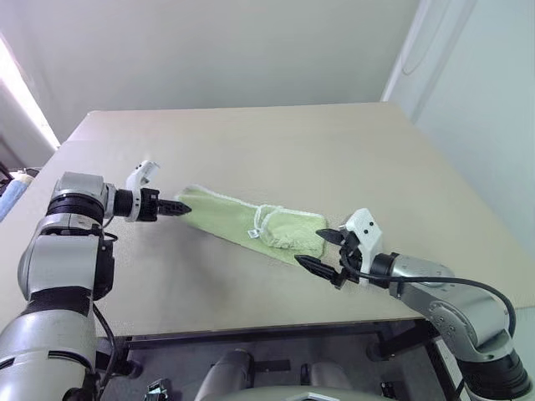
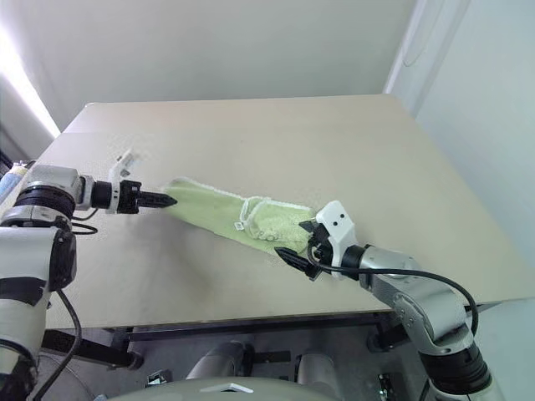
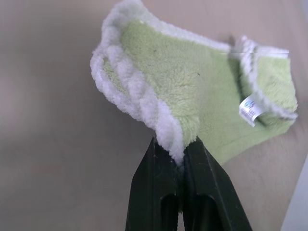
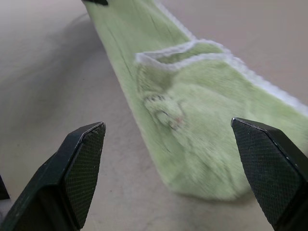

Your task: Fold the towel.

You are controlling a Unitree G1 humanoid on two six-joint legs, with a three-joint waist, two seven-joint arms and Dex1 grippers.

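So the towel [image 1: 251, 224] is lying on the beige table [image 1: 318, 150], stretched out in a long strip that runs diagonally from the robot's left toward its right. The right end is folded back over itself into a lumpy double layer, with the white stitched edging curling across the top and a small white tag [image 3: 250, 109] sticking out near that fold.

The left gripper [image 1: 180, 208] comes in from the left side, forearm roughly level over the table and the wrist angled a bit downward, pointing across toward the right. Its two black fingers are pinched tight together on the left end of the towel, right on the white edging. In the left wrist view that corner is bunched up and raised above the table, pulled up to the fingertips [image 3: 192, 159].

The right gripper [image 1: 325, 252] sits low near the front edge of the table, arm reaching in from the right with the elbow out, fingers pointing left toward the folded end of the towel. Its jaws are spread wide and hold nothing. In the right wrist view the folded end lies on the table in front of the two fingers [image 4: 82, 163], not touching either.
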